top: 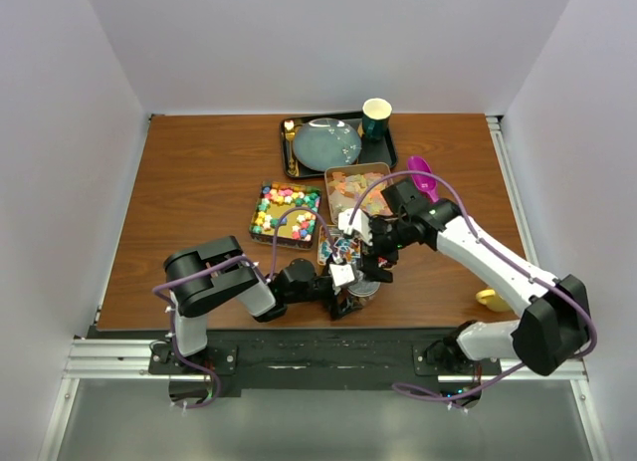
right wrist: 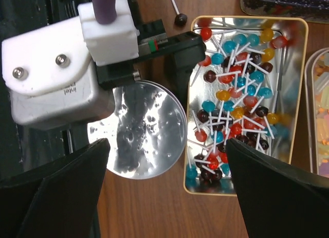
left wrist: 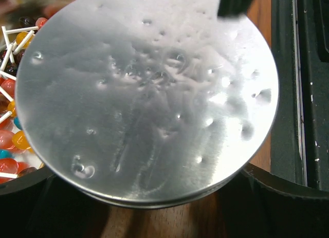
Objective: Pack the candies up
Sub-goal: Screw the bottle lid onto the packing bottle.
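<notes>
Loosely piled candies (right wrist: 236,113), sticks pointing every way, tin (right wrist: 292,63) seemingly lengthwise near-to-far.

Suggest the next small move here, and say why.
Probably keep the left end effector still around the jar, and bring the right one to the round silver lid to close on it and lift it off. The lid appears to sit between the left one's fingers, flat and not yet raised, while the right end effector hangs open above the lid and the lollipops, holding nothing.
</notes>
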Controlling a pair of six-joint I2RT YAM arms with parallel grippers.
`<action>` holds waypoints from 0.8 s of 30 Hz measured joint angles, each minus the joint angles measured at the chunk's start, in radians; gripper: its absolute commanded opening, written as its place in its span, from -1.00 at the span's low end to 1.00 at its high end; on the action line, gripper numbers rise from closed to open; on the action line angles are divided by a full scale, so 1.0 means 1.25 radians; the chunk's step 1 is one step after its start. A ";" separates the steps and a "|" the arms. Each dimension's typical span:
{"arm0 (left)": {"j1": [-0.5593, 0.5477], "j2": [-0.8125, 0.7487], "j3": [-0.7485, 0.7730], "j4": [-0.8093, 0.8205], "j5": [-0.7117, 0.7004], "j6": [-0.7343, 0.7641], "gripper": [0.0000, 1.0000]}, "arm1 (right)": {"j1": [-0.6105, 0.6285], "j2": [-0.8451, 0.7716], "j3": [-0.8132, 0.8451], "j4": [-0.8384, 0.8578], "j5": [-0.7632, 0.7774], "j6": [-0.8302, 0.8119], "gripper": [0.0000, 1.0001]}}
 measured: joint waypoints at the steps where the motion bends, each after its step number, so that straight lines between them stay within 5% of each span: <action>1: 0.000 0.000 0.000 0.000 0.000 0.001 -1.00 | -0.009 -0.005 0.000 -0.005 0.000 -0.010 0.97; 11: 0.000 0.005 0.005 0.000 0.005 0.002 -1.00 | -0.048 -0.004 0.011 -0.094 -0.048 -0.211 0.97; 24: 0.000 0.007 0.005 0.003 0.005 0.002 -1.00 | -0.048 0.188 0.156 -0.275 -0.119 -0.449 0.97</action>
